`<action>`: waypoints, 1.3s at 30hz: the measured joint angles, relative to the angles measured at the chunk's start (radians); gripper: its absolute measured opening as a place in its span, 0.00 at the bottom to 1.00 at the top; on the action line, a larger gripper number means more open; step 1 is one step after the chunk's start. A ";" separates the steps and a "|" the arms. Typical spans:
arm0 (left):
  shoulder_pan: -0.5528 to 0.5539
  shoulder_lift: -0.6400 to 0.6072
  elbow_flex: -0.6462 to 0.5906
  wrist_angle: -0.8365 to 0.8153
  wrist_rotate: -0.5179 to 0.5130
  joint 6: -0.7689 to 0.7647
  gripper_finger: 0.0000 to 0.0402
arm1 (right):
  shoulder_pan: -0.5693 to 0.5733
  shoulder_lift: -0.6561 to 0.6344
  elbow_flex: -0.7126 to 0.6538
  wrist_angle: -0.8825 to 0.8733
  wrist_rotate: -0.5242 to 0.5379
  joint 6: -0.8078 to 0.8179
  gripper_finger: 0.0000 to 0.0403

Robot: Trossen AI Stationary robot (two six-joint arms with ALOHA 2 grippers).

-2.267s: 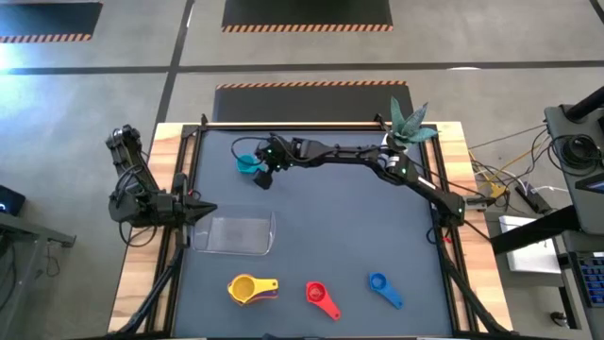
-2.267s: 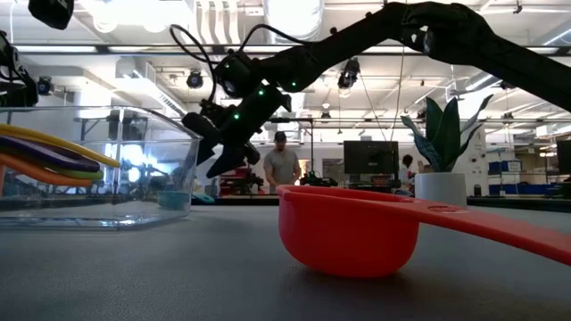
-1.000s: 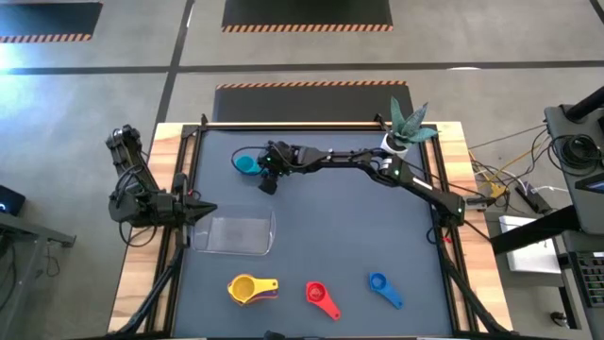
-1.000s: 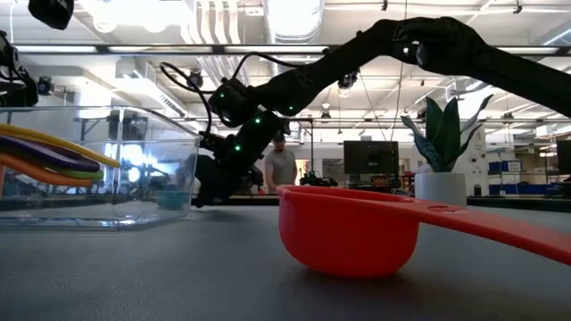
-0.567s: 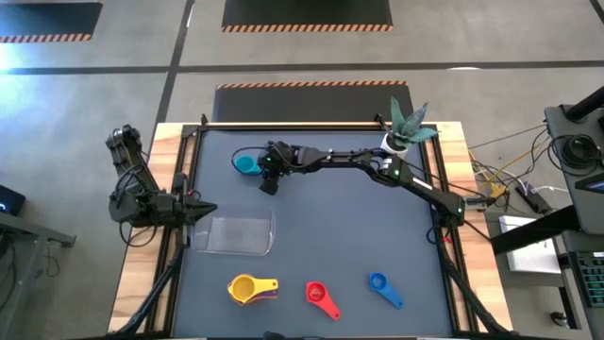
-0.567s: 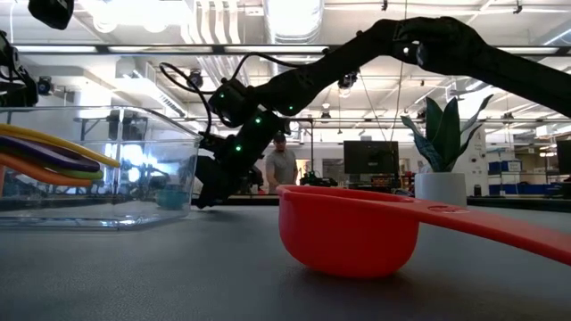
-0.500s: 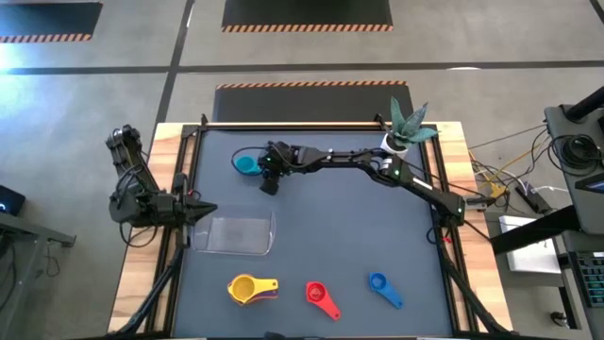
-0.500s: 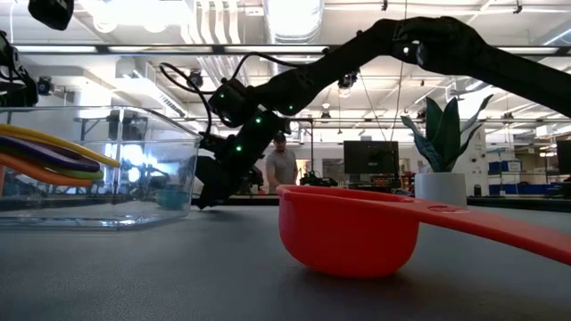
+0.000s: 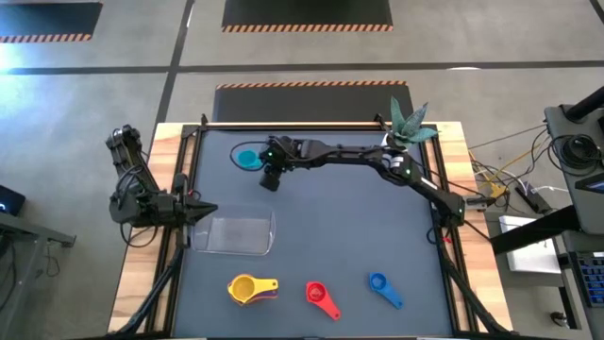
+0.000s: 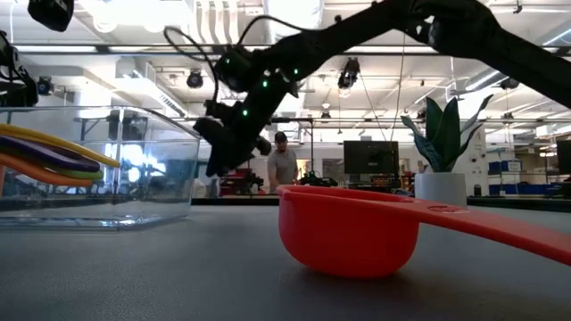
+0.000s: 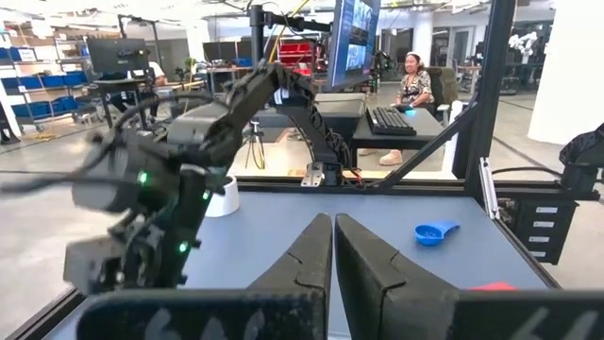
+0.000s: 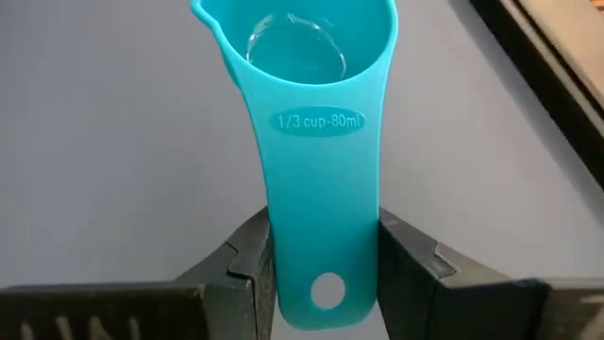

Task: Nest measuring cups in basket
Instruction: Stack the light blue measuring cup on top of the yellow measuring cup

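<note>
Your right tool has closed on the flat handle of the cyan plastic measuring cup, one finger pressed against each edge of the handle near its hanging hole. The handle reads "1/3 cup-80ml". From above, that cyan cup sits at the far left part of the dark tabletop, with the right tool just beside it at the end of the arm stretched across from the right. In the low view the tool hangs above the tabletop level; you cannot tell from the frames whether the cup is touching the surface.

Your left tool waits at the left edge of the tabletop with its two fingers pressed together, holding nothing. It sits right at the left end of the shallow clear plastic rectangular basket.

Along the near edge of the tabletop you have three more groups. A yellow measuring cup lies nested on top of other cups, with a purple handle tip showing under its own handle. To its right lies the red measuring cup, then the blue measuring cup, each apart from the others. All of these lie outside the basket.

The white pot with a spiky green plant stands at the far right corner.
</note>
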 joint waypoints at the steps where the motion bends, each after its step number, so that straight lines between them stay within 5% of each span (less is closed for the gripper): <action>1: 0.000 0.000 0.000 -0.002 0.000 -0.007 0.00 | 0.004 -0.007 0.000 -0.001 -0.001 0.004 0.30; 15: -0.001 0.002 -0.013 -0.035 0.021 -0.123 0.00 | 0.121 -0.120 -0.001 -0.153 0.083 0.069 0.30; 24: -0.005 0.002 -0.023 -0.127 0.065 -0.293 0.00 | 0.299 -0.187 -0.018 -0.179 0.163 0.126 0.30; 39: -0.008 0.011 -0.032 -0.127 0.064 -0.325 0.00 | 0.612 -0.187 -0.025 -0.089 0.213 0.261 0.31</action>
